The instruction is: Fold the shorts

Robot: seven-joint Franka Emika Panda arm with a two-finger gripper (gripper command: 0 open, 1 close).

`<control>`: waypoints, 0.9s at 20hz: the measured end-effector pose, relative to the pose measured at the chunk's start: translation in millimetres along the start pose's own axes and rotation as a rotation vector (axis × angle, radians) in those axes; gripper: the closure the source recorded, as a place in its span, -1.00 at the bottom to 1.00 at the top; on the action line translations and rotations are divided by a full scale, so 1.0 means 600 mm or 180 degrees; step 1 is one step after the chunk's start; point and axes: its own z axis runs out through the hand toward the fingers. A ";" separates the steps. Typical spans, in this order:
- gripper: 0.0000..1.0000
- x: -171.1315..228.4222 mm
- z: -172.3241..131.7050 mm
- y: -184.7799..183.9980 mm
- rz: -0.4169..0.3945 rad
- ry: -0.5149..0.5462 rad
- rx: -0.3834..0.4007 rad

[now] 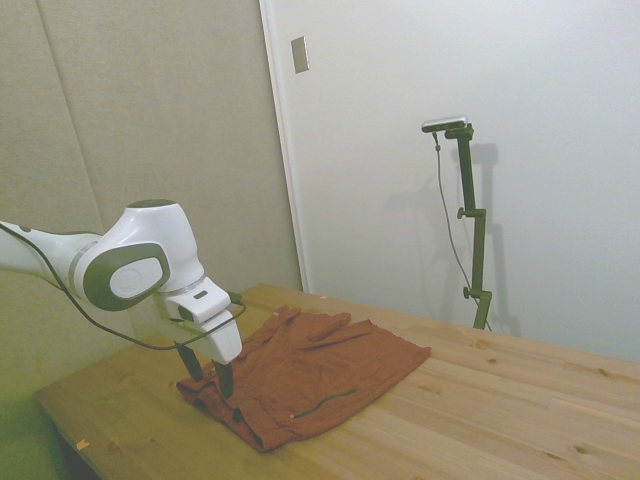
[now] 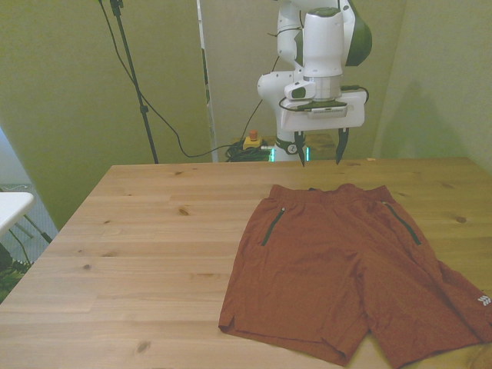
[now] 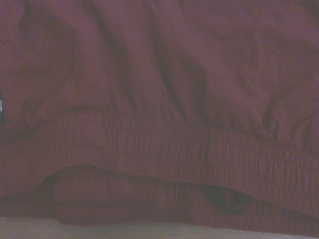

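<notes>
Rust-orange shorts [image 2: 338,265] lie flat near the desk [image 2: 146,231] front right corner, and the tool [image 2: 320,156] hangs wide above the waistband, so it might pinch only one layer and slip.

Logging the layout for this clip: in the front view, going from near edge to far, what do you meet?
Shorts' leg hems → pocket slits → waistband → open gripper above the table's far edge.
</notes>
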 end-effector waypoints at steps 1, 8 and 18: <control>-1.00 0.001 -0.002 -0.001 -0.0006 0.0010 0.0001; -1.00 -0.011 -0.025 -0.057 -0.0255 0.0303 -0.0134; -1.00 -0.158 0.038 -0.185 -0.1069 0.1680 -0.0657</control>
